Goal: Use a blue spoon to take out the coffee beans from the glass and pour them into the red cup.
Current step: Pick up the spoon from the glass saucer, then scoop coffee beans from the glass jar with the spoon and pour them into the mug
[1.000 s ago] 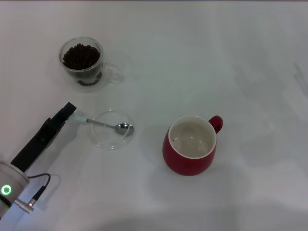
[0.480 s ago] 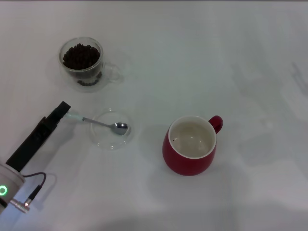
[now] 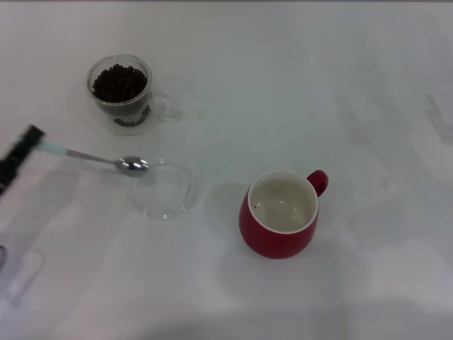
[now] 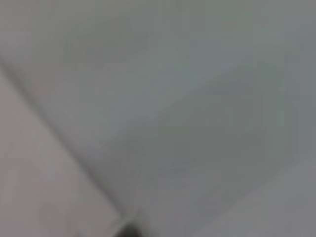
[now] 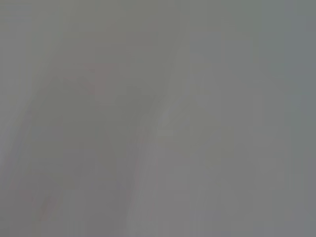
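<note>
White table (image 3: 368,85); blue spoon (image 3: 99,159) is pinched by left gripper (image 3: 32,138), carried empty. Next: bowl must be dipped into glass (image 3: 120,92) beans (image 3: 119,81).

Shiny metal blue spoon (image 3: 106,160), clear glass (image 3: 124,93), glossy red cup (image 3: 279,214), matt table (image 3: 297,78).

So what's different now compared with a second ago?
The left gripper, holding the blue spoon by its handle, has lifted it out of the clear dish and carried it to the robot's left and back, towards the glass of coffee beans. The spoon's bowl looks empty. Glass, dish and red cup have not moved.
</note>
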Robot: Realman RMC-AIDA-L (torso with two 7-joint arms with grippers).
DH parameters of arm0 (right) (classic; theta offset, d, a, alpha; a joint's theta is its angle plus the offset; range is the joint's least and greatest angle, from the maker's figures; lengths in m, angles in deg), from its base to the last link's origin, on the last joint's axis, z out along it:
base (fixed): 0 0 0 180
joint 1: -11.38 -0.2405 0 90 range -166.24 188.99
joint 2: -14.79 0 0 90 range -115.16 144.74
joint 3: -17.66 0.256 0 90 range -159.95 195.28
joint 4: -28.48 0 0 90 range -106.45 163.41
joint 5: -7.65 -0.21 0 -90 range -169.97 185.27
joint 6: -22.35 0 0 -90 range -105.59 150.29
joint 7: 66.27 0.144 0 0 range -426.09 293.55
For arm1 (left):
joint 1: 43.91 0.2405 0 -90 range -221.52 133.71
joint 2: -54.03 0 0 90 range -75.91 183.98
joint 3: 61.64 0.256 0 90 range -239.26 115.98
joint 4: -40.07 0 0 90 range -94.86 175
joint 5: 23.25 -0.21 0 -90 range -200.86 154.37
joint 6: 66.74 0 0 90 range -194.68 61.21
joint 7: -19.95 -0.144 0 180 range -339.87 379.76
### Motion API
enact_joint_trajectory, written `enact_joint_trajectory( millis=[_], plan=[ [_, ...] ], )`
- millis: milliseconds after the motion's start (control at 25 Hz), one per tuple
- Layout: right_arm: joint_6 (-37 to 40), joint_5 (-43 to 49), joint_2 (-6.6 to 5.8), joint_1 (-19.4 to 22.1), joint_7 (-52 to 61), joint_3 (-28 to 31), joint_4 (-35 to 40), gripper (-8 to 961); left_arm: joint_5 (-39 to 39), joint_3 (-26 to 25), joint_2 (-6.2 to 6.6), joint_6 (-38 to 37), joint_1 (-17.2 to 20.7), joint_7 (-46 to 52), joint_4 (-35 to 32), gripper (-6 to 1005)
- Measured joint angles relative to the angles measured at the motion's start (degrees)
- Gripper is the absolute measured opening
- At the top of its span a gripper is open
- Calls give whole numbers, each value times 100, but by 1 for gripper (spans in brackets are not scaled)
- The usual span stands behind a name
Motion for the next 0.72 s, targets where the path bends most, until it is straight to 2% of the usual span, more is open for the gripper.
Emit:
enact_joint_trajectory(
  millis=[80, 280, 480, 640, 720],
  plan=[
    [20, 12, 25, 7, -135, -6, 1, 677, 172, -4, 10, -457, -51, 112, 436, 136],
    [150, 58, 41, 15, -132, -67, 79, 678, 413, 30, 107, -624, -318, 647, 1188, 135],
    [460, 66, 57, 26, 6, -202, 85, 677, 379, 64, 384, -556, -796, 1557, 1984, 135],
    [656, 66, 59, 38, 182, -280, 88, 678, 18, 75, 716, -386, -1256, 2138, 2101, 136],
    [756, 88, 58, 63, 258, -292, 89, 678, -221, 75, 823, -195, -1520, 2331, 2109, 136]
  ],
)
